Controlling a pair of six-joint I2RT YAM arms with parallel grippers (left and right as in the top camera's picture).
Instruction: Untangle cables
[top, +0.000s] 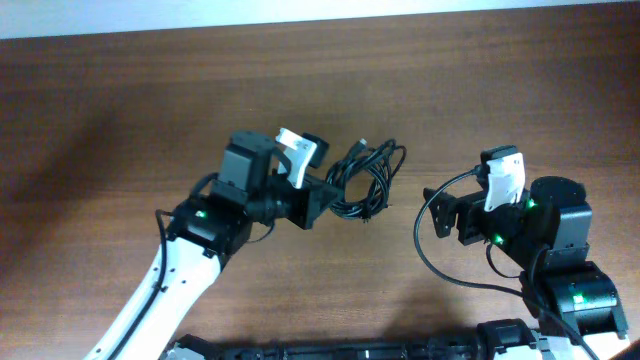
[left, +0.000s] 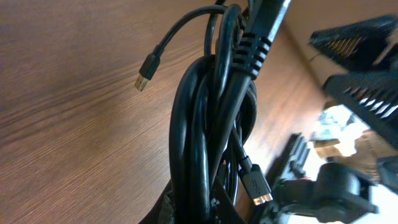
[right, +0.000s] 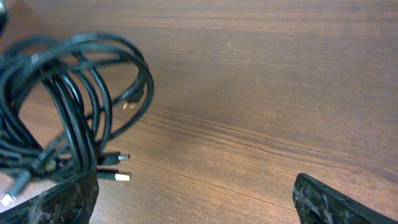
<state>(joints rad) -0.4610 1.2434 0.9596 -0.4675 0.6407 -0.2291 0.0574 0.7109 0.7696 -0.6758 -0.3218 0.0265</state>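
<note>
A knotted bundle of thin black cables (top: 364, 180) hangs above the wooden table, held in my left gripper (top: 322, 197). In the left wrist view the bundle (left: 211, 124) runs down between the left fingers, which are shut on it; a gold-tipped plug (left: 147, 73) sticks out left and a silvery plug (left: 258, 190) hangs lower right. My right gripper (top: 440, 213) is open and empty, well right of the bundle. In the right wrist view the bundle (right: 68, 106) loops at the left with two plugs (right: 114, 167) near the left finger.
The brown wooden table (top: 120, 120) stretches around both arms. A thicker black wire (top: 440, 262) loops from the right arm over the table. The right arm's base (top: 570, 270) fills the lower right corner.
</note>
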